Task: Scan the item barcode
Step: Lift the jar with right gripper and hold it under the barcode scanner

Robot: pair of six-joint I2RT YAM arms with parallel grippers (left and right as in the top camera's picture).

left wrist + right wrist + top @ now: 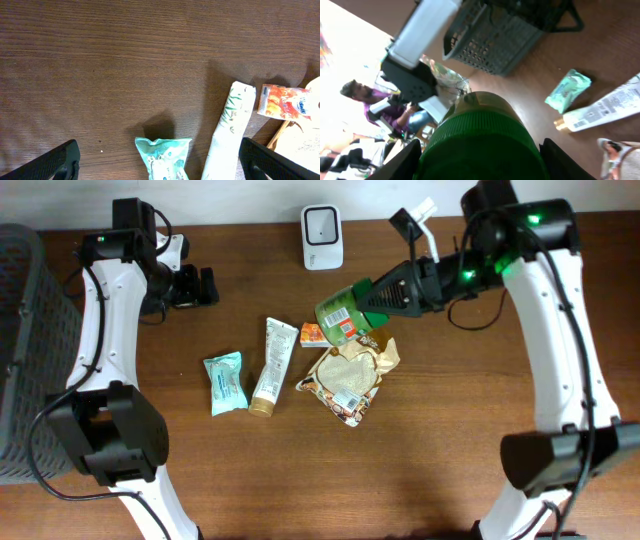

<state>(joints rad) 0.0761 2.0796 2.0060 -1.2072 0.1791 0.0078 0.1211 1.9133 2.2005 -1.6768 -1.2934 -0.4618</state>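
My right gripper [375,295] is shut on a green container [340,312] with a white and red label, held on its side above the table, below and right of the white scanner [322,237]. In the right wrist view its ribbed green lid [480,140] fills the space between my two dark fingers [402,160]. I can make out a barcode on it. My left gripper [207,286] rests open at the back left. In the left wrist view the left gripper [160,167] has its jaws wide apart above a teal packet [162,157].
On the table lie a teal packet [224,382], a white tube [273,367], an orange sachet [313,333] and a beige pouch [350,375]. A grey basket [25,350] stands at the left edge. The tube [231,130] and sachet [282,101] also show under the left wrist.
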